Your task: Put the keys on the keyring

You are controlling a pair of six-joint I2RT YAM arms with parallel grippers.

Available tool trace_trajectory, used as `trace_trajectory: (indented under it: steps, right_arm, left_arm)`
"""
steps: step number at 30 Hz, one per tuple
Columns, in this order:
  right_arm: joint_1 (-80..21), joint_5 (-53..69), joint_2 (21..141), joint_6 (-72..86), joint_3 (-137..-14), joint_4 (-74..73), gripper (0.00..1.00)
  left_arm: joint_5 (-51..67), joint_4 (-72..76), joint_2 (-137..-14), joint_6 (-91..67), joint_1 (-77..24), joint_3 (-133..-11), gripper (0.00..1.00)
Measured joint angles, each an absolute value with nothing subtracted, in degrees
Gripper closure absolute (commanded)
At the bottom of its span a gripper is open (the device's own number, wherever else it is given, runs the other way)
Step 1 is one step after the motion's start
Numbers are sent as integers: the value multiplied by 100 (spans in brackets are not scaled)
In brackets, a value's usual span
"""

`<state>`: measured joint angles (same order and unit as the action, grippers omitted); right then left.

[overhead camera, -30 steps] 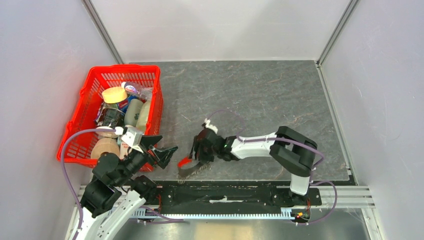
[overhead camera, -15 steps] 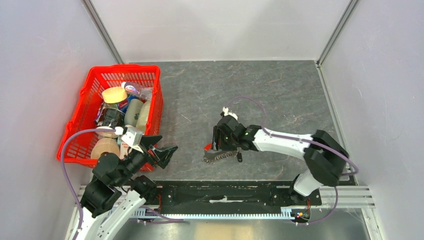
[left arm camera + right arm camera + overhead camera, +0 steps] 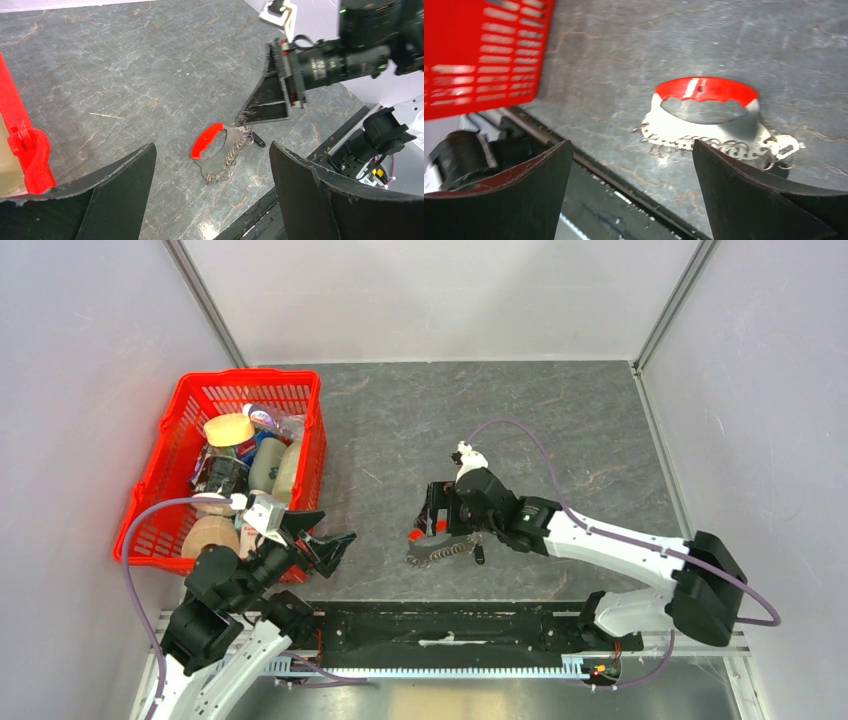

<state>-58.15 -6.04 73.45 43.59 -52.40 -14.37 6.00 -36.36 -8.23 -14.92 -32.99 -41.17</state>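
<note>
Keyring [image 3: 441, 549] flat on table [image 3: 560, 420], keys [image 3: 480, 556] lying at its right end, right pincer [image 3: 436, 512] gaping wide and empty just above, left pincer [image 3: 328, 537] wide open, empty, beside red basket [image 3: 250, 374]

The left arm [image 3: 235, 660], at 7 o'clock in the overhead view, and the right arm [image 3: 610, 545], at 4 o'clock, share one build: smooth white link shells between bulky black joint housings. A thin lilac cable [image 3: 185, 501] loops off the left arm toward 9 o'clock. A second cable [image 3: 497, 422] arcs off the right arm toward 12. The left gripper [image 3: 338, 526] and right gripper [image 3: 437, 512] carry matte black wedge-shaped fingers [image 3: 320, 200], paler along their edges. The right wrist is a black cylinder [image 3: 325, 67] with small white lettering, a green light [image 3: 343, 10] and a white block [image 3: 277, 12].
</note>
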Motion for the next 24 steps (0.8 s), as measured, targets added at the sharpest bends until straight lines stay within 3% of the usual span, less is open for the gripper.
trace_trajectory:
  steps: [5, 13, 24]
  right_arm:
    - [-5631, -410, 7937, 4593, -5140, -1304, 3]
    - [-5867, 71, 8927, 5227, -5625, -1107, 27]
    - [-5859, 561, 9915, 6436, -6160, -1111, 37]
  left_arm:
    - [617, -3636, -816, -1490, -3299, -4117, 10]
    - [628, -3636, -770, -1490, -3299, -4101, 10]
    - [637, -3636, -661, -1490, -3299, -4086, 9]
